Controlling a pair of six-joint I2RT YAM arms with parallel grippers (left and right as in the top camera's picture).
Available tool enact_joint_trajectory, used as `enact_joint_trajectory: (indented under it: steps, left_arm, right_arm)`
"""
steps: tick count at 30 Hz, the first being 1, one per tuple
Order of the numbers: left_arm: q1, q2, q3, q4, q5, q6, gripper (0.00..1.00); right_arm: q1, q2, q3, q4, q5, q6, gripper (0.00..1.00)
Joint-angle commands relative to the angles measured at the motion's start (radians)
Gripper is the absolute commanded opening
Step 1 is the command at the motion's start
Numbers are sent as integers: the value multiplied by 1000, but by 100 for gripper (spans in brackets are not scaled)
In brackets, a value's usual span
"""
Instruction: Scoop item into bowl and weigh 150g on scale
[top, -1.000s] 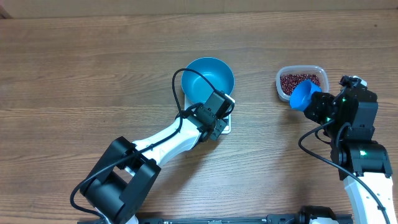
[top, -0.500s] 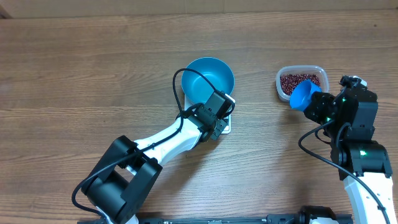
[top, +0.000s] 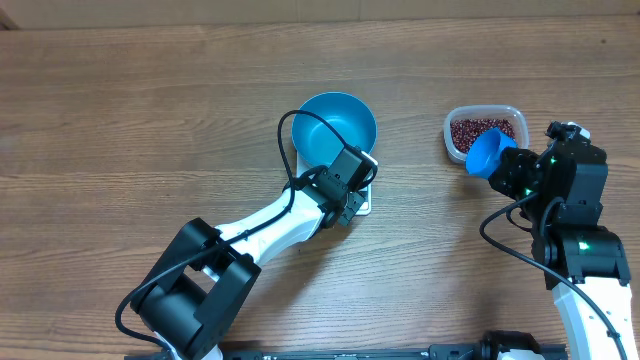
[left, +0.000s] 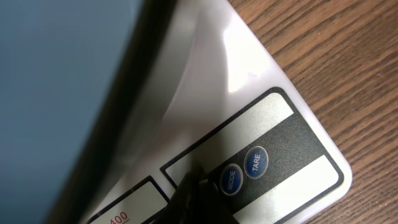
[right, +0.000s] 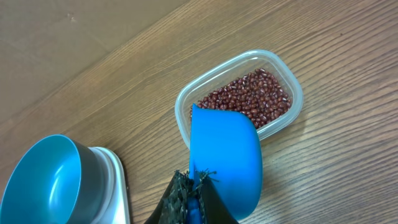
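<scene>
The bright-blue bowl (top: 335, 125) stands on the white scale (top: 366, 203), its inside plain blue. My left gripper (top: 352, 195) is shut, its dark tip (left: 193, 186) resting on the scale's (left: 205, 74) button panel just left of the MODE button (left: 231, 180). The bowl's wall (left: 56, 81) fills the left of the left wrist view. My right gripper (top: 508, 165) is shut on the handle of a small blue scoop (right: 224, 149), held over the near edge of the clear tub (right: 292, 81) of red-brown beans (right: 249, 99). The scoop's inside is hidden.
The tub (top: 483, 130) sits at the right of the wooden table, a hand's width from the bowl (right: 43, 180) and scale (right: 115, 180). A TARE button (left: 256, 162) lies beside MODE. The left arm's black cable loops over the bowl's near rim.
</scene>
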Motion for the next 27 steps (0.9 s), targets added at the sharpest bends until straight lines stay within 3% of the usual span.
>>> enact_joint_trajectory:
  steps: [1, 27]
  left_arm:
    - [0, 23, -8, -16, -8, -6, 4]
    - [0, 35, -8, -22, 26, 34, 4]
  right_arm:
    - [-6, -4, 23, 3, 9, -3, 4]
    - [-6, -4, 23, 3, 9, -3, 4]
